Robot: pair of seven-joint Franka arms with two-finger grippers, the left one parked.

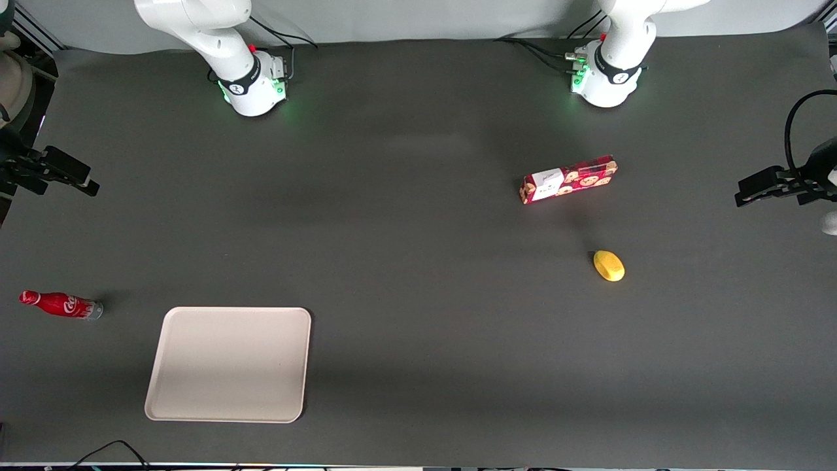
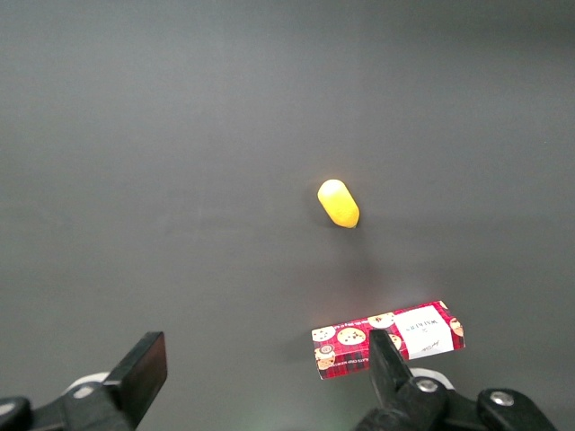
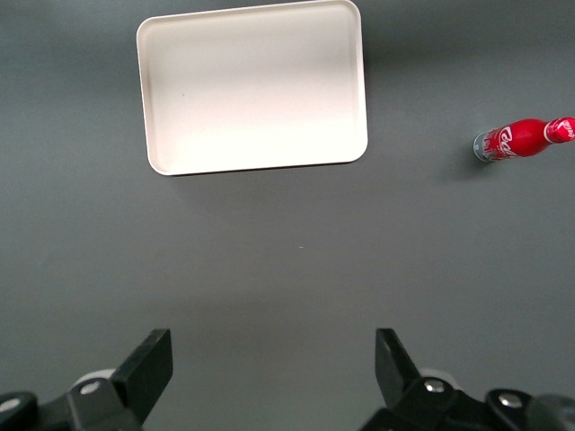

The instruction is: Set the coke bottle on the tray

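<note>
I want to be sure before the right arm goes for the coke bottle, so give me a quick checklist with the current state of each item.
1. Pincer open and holding nothing: ok, fingers spread wide, above bare table, farther from the front camera than the tray.
2. Small slim red coke bottle free to grasp: ok, nothing touches it, at the working arm's end of the table.
3. Bottle upright: not ok, it lies on its side.
4. Large flat cream-beige tray has room: ok, nothing lies on it.
5. Bottle already on tray: not ok, it sits on the table beside the tray.
6. Red cookie box and yellow lemon-like object out of the way: ok, toward the parked arm's end.
</note>
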